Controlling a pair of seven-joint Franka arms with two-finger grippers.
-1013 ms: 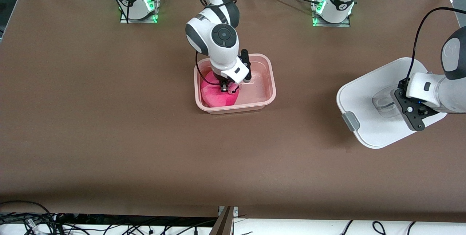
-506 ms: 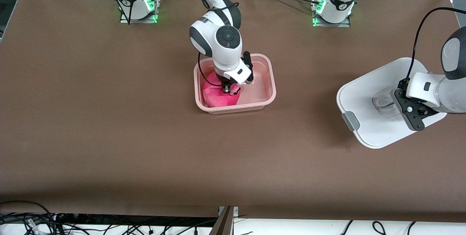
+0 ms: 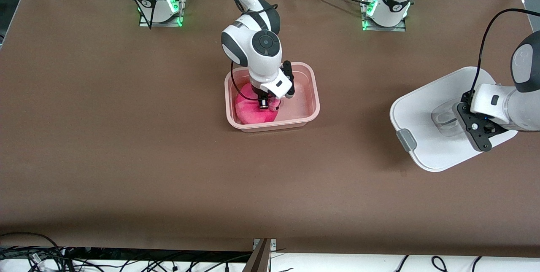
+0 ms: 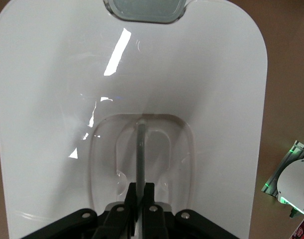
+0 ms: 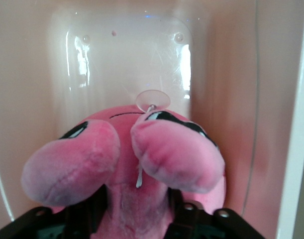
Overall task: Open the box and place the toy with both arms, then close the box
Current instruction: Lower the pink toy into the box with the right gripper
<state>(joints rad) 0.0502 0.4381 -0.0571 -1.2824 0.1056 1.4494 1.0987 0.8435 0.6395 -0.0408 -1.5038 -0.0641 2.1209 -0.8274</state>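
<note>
The box's pale pink tub point(image 3: 314, 95) stands open mid-table. The bright pink toy point(image 3: 251, 111) lies inside it, at the end toward the right arm. My right gripper point(image 3: 265, 104) reaches down into the tub over the toy. In the right wrist view its fingers stand apart on either side of the plush point(image 5: 142, 149), gripper point(image 5: 137, 209) open, with the tub wall point(image 5: 37, 74) around. The white lid point(image 3: 426, 137) hangs tilted over the left arm's end of the table. My left gripper point(image 3: 457, 121) is shut on its clear centre handle point(image 4: 141, 149).
One grey clip point(image 3: 406, 140) shows on the lid's edge. A small clear suction cup point(image 5: 152, 99) sticks out of the toy's head. Both arm bases point(image 3: 160, 6) stand at the table's edge farthest from the front camera. Cables run along the nearest edge.
The right hand has shifted a little along the tub with the toy settling lower, and its fingers have parted. The left arm and lid have not moved.
</note>
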